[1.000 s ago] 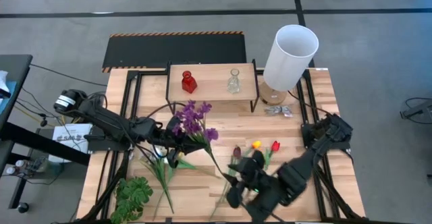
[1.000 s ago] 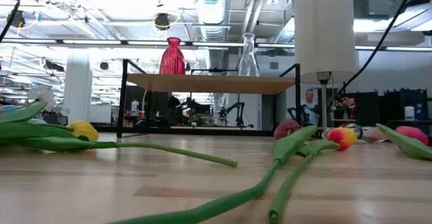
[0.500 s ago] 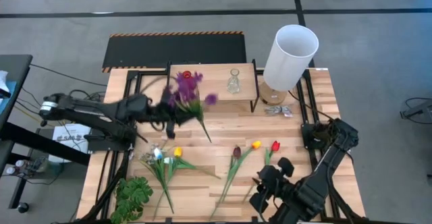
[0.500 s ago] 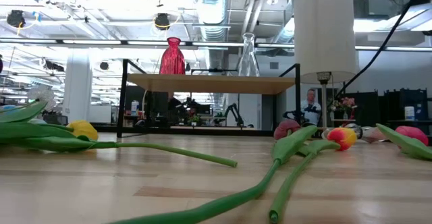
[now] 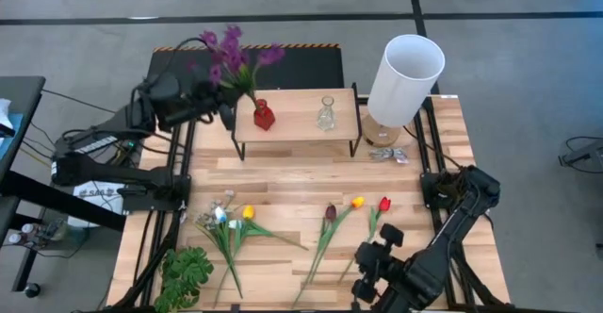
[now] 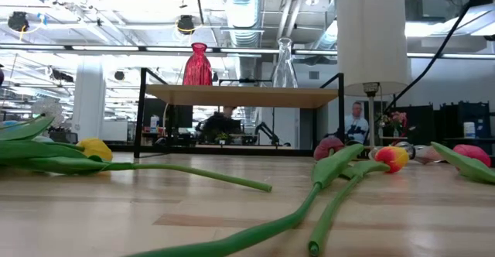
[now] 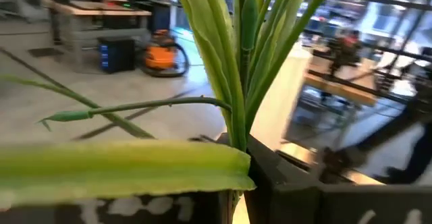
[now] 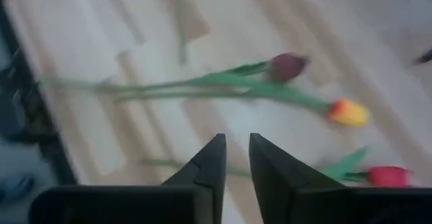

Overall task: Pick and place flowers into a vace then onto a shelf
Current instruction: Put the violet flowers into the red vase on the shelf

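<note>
The shelf (image 5: 294,117) stands at the far side of the table (image 5: 415,176), near its far edge, with a red vase (image 5: 263,115) on its left part and a clear glass vase (image 5: 326,114) to the right of it. A white cylinder (image 5: 405,79) stands just beside the right end of the shelf. Between the shelf and the flowers lying near the front there is a broad strip of bare wood.

The left arm reaches from the left side up over the left end of the shelf. The left gripper (image 5: 219,110) is closed on the stems of the purple bunch (image 5: 231,57). The blossoms point away from the table, beyond its far edge, and the stems run down toward the red vase; I cannot tell if they are inside its mouth.

The right arm is folded low at the front right corner. The right gripper (image 5: 372,261) has its fingers (image 8: 206,170) narrow, with only a small gap, and holds nothing.

On the table lie a maroon tulip (image 5: 330,212), an orange tulip (image 5: 358,202) and a red tulip (image 5: 383,204), heads toward the shelf, stems toward the front edge. To the left lie a yellow tulip (image 5: 248,212) and small white blossoms (image 5: 216,215). A leafy plant (image 5: 185,273) lies at the front left corner.
</note>
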